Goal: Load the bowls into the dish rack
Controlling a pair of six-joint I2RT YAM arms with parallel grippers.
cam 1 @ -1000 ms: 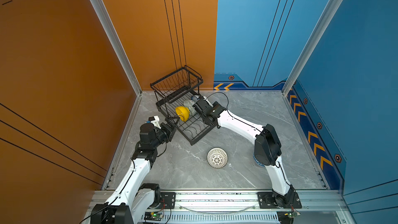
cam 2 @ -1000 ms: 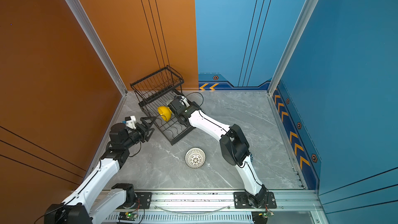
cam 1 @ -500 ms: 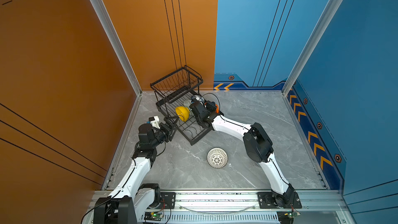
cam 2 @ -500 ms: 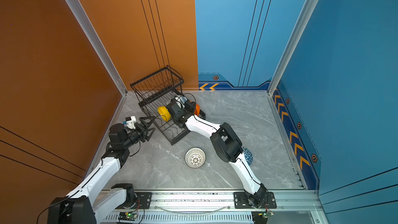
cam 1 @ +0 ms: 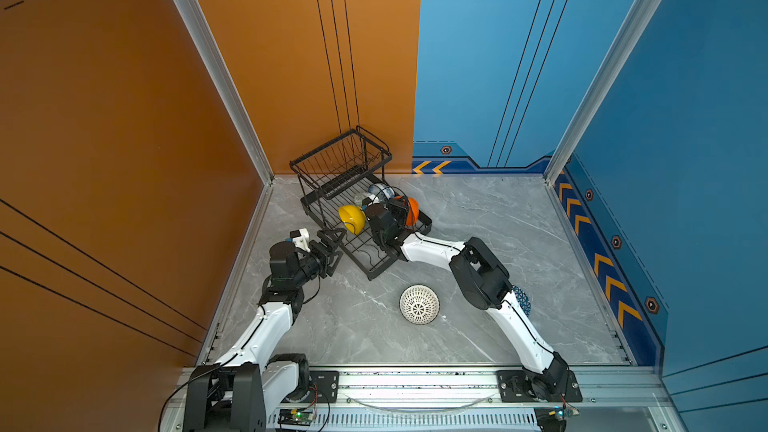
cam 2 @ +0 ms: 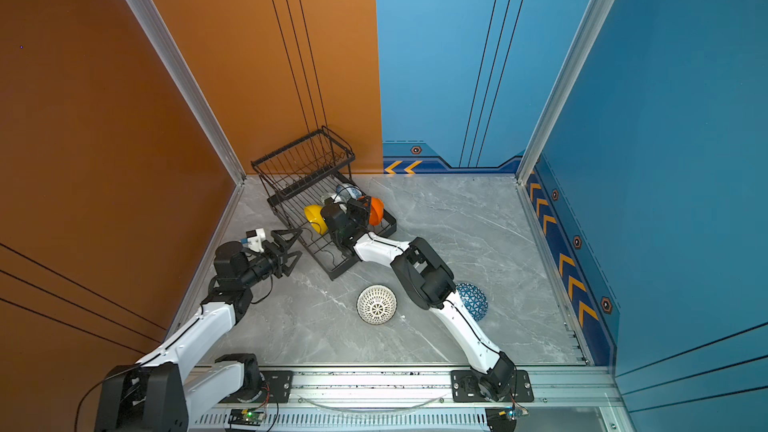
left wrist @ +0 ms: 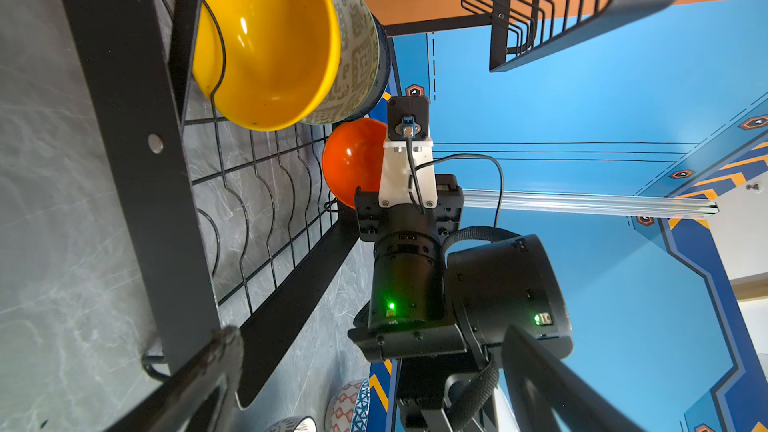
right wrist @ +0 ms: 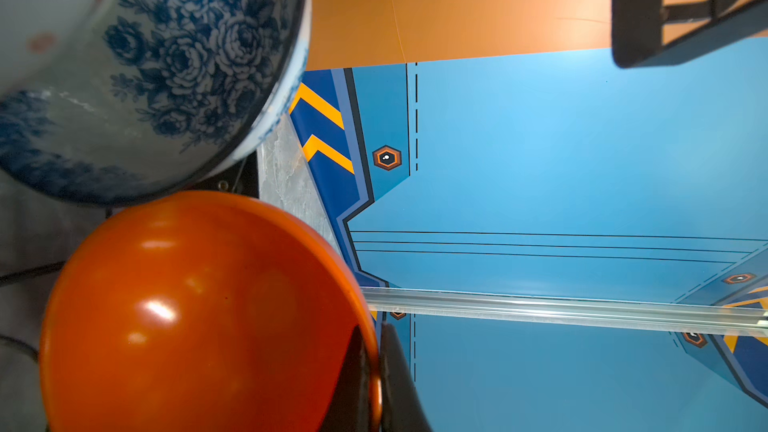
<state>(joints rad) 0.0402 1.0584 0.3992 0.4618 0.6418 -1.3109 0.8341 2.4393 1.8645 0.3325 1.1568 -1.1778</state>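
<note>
The right pincer [right wrist: 376, 371] grips the orange bowl [right wrist: 199, 317] by its rim at the dish rack [cam 1: 374, 272]. The left pincer [cam 1: 337, 248] gapes empty beside it.

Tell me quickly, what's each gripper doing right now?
Left gripper: open, empty, beside the dish rack.
Right gripper: closed on the rim of the orange bowl.

White arm links [cam 1: 432, 248], black joints [cam 1: 478, 280], black cables [left wrist: 502, 189].
</note>
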